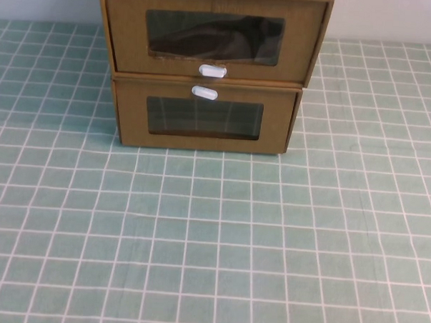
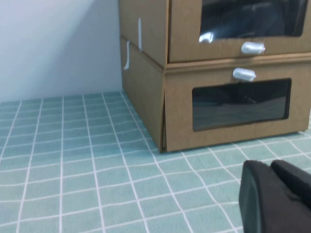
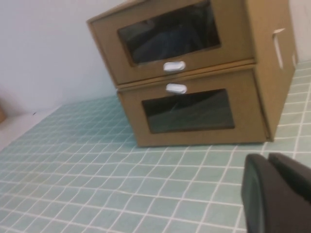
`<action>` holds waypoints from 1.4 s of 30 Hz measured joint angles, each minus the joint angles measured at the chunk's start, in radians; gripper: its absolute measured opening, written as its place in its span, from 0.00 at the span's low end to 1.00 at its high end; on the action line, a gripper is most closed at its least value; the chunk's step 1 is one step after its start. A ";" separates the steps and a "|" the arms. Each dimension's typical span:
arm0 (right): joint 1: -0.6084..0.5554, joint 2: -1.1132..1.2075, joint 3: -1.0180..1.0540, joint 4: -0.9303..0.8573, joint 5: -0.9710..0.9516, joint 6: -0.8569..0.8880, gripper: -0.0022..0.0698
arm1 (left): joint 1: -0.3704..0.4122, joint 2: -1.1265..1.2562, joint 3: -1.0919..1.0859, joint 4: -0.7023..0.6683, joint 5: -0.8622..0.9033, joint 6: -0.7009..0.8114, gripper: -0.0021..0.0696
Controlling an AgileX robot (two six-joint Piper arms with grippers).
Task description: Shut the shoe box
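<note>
The shoe box [image 1: 214, 36] is the upper of two stacked brown cardboard drawer boxes at the back middle of the table. It has a clear window and a small white pull tab [image 1: 212, 71] just below it. Its drawer front seems to stand slightly forward of the box below. It also shows in the left wrist view [image 2: 243, 29] and the right wrist view [image 3: 180, 41]. My left gripper [image 2: 269, 165] is shut and empty, low over the mat, well short of the boxes. My right gripper [image 3: 267, 158] is shut and empty, also short of the boxes.
The lower matching box [image 1: 203, 118] has its white tab [image 1: 204, 93] above its window. A teal checked mat [image 1: 212, 240] covers the table in front of the boxes. A pale wall stands behind them.
</note>
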 joint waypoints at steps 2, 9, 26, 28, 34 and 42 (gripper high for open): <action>0.002 0.000 0.049 0.001 -0.063 -0.002 0.01 | 0.000 -0.002 0.008 0.003 -0.002 0.000 0.02; 0.002 0.001 0.102 0.005 -0.081 -0.002 0.01 | 0.000 -0.002 0.009 0.003 0.012 0.000 0.02; -0.003 0.001 0.102 -0.142 0.172 -0.002 0.01 | 0.000 -0.002 0.010 0.003 0.014 0.000 0.02; -0.053 0.001 0.102 -0.188 0.139 -0.002 0.01 | 0.000 -0.002 0.010 0.003 0.014 0.000 0.02; -0.342 -0.007 0.102 -0.217 0.095 -0.003 0.01 | 0.000 -0.002 0.010 0.003 0.014 0.000 0.02; -0.453 -0.043 0.102 -0.216 0.204 -0.003 0.01 | 0.000 -0.002 0.010 0.003 0.016 0.000 0.02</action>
